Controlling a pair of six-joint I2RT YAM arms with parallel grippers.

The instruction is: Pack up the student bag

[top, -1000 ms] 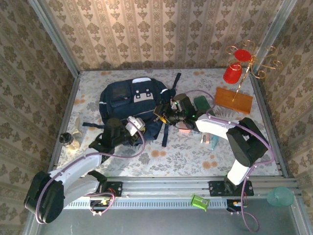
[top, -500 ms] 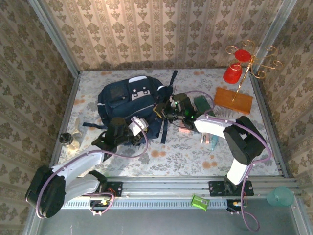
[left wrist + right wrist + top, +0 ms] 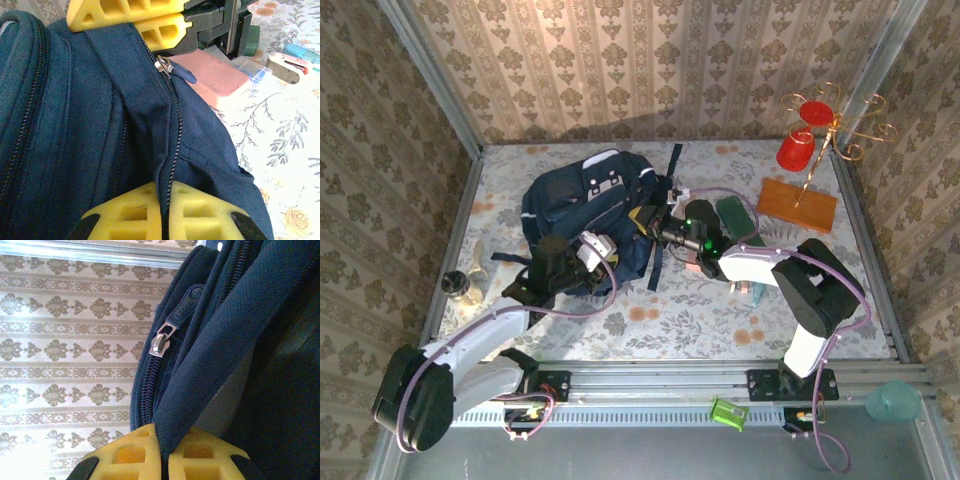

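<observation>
So the student bag (image 3: 582,212) is sitting on the floral table (image 3: 670,315), around 10 o'clock from the middle in the overhead view, partly bunched up. Both claws are on it. The left gripper (image 3: 165,212) is at the bag's 5 o'clock edge, with its yellow pads clamped tight on a fold of navy fabric right along a zipper line. The right gripper (image 3: 165,456) is at the bag's 3 o'clock side and it's pinched shut on a fabric flap too. There's a silver zipper pull (image 3: 160,344) just up at 12 o'clock from its pads. In the left wrist cam, a pink case (image 3: 217,75) lies on the table right beside the bag, at about 2 o'clock.
</observation>
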